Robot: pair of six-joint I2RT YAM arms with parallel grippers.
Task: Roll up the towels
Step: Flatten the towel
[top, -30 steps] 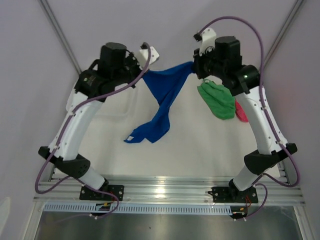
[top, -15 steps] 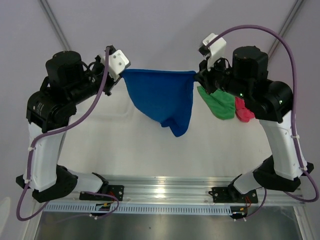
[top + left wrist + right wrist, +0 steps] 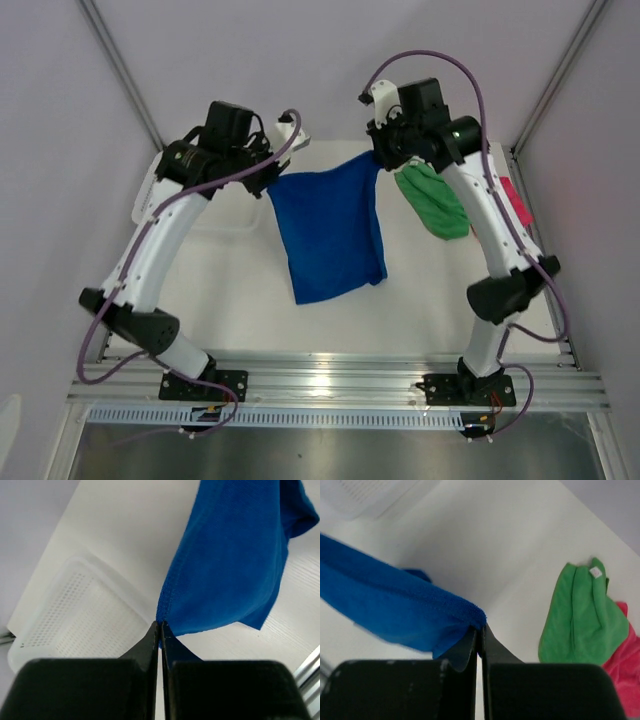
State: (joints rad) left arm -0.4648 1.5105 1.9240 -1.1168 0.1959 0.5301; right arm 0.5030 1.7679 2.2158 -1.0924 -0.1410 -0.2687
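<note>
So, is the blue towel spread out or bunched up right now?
Spread out: the blue towel is one open sheet, held by a top corner in the left gripper and another in the right gripper.

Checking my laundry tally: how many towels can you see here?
3. The blue towel hangs between the left gripper and right gripper; the green towel lies to its right; the pink-red towel lies beyond it, partly hidden by the right arm.
</note>
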